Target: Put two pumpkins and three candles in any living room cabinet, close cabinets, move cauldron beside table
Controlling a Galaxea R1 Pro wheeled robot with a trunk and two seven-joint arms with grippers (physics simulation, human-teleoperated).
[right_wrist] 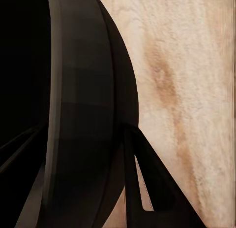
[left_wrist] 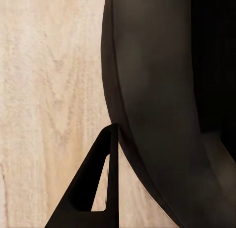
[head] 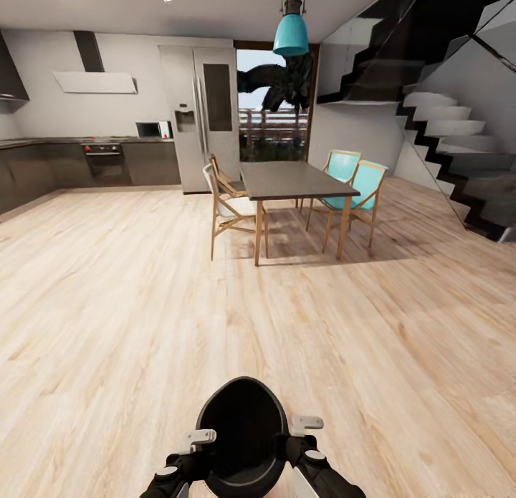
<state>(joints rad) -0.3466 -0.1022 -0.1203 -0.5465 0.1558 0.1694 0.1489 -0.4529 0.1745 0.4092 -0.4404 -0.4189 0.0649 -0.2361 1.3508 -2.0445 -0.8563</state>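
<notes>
Round black cauldron [head: 247,433] held between both arms above the pale wood-plank floor [head: 107,304]. Left jaws [head: 198,436] and right jaws [head: 306,422] each clamp its rim. Dark dining surface [head: 294,179] stands well beyond.

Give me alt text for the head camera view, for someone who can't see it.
A black cauldron is held between the robot's left gripper and right gripper low in the view, above a pale wood floor. Ahead stands a dining table with wooden and teal chairs under a teal pendant lamp, a kitchen with a fridge to the left and stairs to the right.
</notes>
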